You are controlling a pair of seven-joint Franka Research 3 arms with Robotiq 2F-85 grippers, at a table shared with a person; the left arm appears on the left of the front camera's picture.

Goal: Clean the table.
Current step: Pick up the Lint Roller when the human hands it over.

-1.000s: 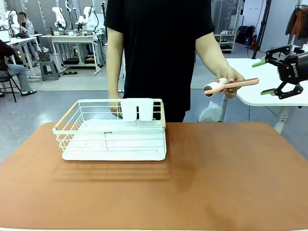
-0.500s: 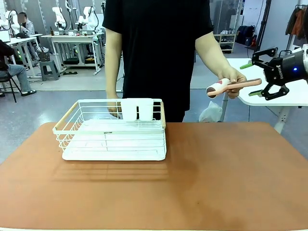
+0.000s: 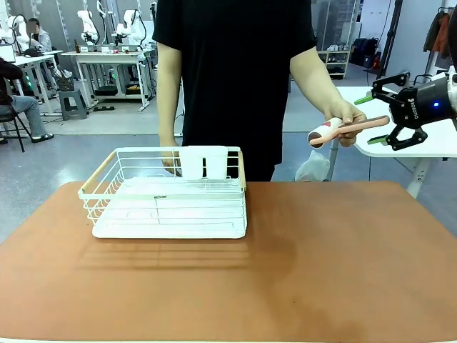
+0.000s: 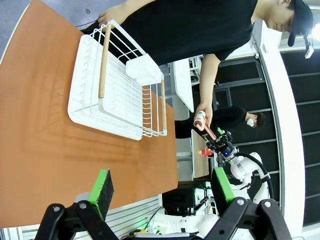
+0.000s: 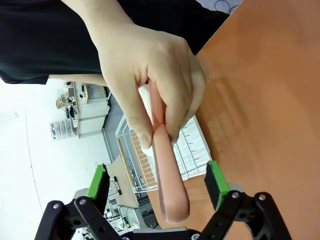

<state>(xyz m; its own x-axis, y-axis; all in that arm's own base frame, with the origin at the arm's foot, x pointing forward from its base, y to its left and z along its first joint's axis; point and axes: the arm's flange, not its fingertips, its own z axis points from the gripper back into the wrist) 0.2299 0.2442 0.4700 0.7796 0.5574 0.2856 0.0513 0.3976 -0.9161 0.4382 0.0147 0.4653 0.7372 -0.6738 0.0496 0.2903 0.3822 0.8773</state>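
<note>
Smooth pink roller handle (image 5: 167, 170), gripped in person's hand (image 3: 344, 113), is straddled by R tool (image 3: 370, 121), jaws wide, pads clear of it. Matte terracotta bench (image 3: 321, 271) is seen below that tool. L tool (image 4: 162, 187) is held open, empty.

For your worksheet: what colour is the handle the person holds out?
Salmon pink handle; clearest in right wrist view.

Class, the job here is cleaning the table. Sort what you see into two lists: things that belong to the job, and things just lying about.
Belongs to the job:
table
lint roller
person's hand holding it out
right gripper, open around its handle

Just lying about:
white dish rack
left gripper, open
</note>
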